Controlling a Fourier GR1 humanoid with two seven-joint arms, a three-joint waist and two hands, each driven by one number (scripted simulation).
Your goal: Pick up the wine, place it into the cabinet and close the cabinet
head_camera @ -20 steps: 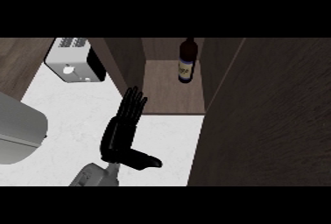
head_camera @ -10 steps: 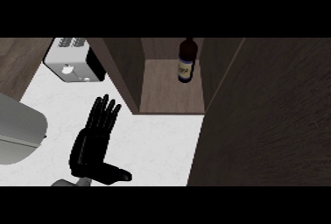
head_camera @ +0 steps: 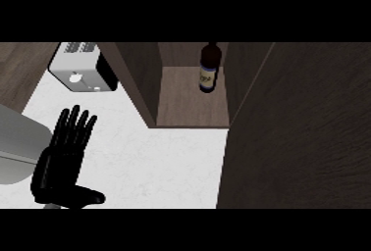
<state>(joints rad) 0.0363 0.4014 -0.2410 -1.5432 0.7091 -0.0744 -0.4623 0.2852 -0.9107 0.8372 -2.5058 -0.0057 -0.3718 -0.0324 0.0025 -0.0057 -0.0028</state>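
A dark wine bottle (head_camera: 208,68) with a pale label stands upright at the back of the open cabinet's shelf (head_camera: 190,108). The cabinet door (head_camera: 304,127) is swung open and fills the right side of the view as a dark wooden panel. My left hand (head_camera: 62,164) is over the white counter (head_camera: 174,162) at the lower left, well clear of the cabinet and the bottle. Its fingers are straight, pointing away from me, its thumb sticks out to the right, and it holds nothing. My right hand does not show.
A silver toaster (head_camera: 80,68) sits at the back left beside the cabinet's left wall (head_camera: 138,83). A large grey rounded object (head_camera: 14,147) lies at the left edge, close to my left hand.
My left hand has drawn back from the cabinet's front, moving left and toward me across the counter. The bottle has stayed in place on the shelf.
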